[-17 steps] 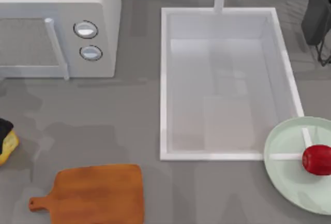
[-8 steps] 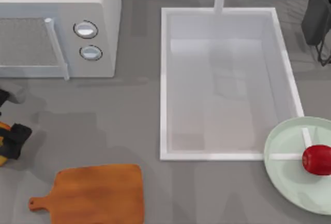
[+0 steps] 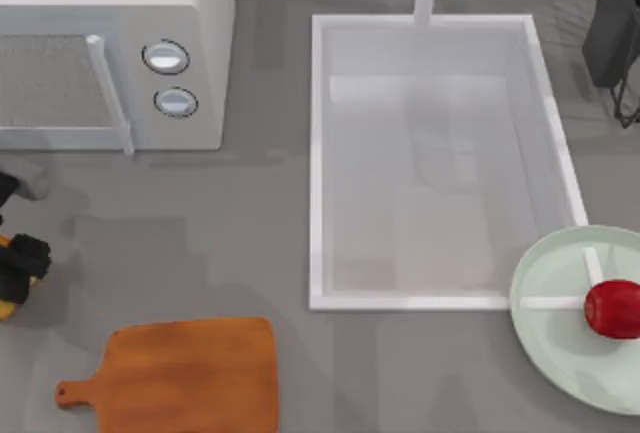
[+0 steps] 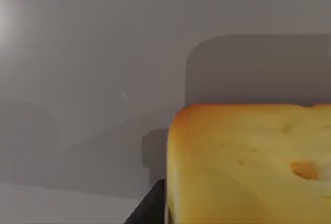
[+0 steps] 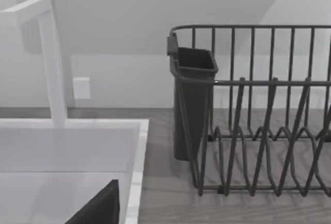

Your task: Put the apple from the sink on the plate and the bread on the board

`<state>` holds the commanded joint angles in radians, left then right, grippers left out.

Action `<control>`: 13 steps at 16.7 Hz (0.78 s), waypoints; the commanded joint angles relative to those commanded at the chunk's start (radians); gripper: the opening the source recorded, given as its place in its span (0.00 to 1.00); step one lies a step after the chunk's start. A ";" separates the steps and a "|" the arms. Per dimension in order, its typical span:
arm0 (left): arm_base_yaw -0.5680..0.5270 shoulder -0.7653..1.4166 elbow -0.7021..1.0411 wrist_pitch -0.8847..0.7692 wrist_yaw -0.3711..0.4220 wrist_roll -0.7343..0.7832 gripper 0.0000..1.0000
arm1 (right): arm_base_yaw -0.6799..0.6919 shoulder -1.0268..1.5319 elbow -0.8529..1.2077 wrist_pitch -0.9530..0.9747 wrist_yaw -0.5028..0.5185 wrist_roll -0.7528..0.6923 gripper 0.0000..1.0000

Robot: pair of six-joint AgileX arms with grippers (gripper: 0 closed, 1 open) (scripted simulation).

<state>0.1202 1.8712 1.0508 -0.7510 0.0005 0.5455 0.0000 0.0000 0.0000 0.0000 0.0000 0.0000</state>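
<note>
At the grey bench's (image 3: 230, 253) left edge, the left tool (image 3: 18, 265) is clamped on the golden-yellow bread chunk (image 4: 248, 167), above the orange-brown wooden board (image 3: 190, 373). The small glossy red apple (image 3: 612, 308) lies on the pale green round plate (image 3: 550, 333), right of the white sink (image 3: 318, 153).

Glossy red apple (image 3: 612, 308), wood-grained board (image 3: 185, 378), smooth white sink (image 3: 316, 163), perhaps glazed plate (image 3: 545, 298)

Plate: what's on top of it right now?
The apple sits on the plate, near its middle. Whatever part of the plate lies beneath the apple is covered.
</note>
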 joint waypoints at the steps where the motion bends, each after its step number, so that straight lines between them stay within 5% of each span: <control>1: 0.000 0.000 0.000 0.000 0.000 0.000 0.47 | 0.000 0.000 0.000 0.000 0.000 0.000 1.00; 7: 0.000 0.000 0.000 0.000 0.000 0.000 0.02 | 0.000 0.000 0.000 0.000 0.000 0.000 1.00; 13: 0.000 0.000 0.000 0.000 0.000 0.000 0.00 | 0.000 0.000 0.000 0.000 0.000 0.000 1.00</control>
<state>0.1202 1.8712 1.0508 -0.7510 0.0005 0.5455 0.0000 0.0000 0.0000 0.0000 0.0000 0.0000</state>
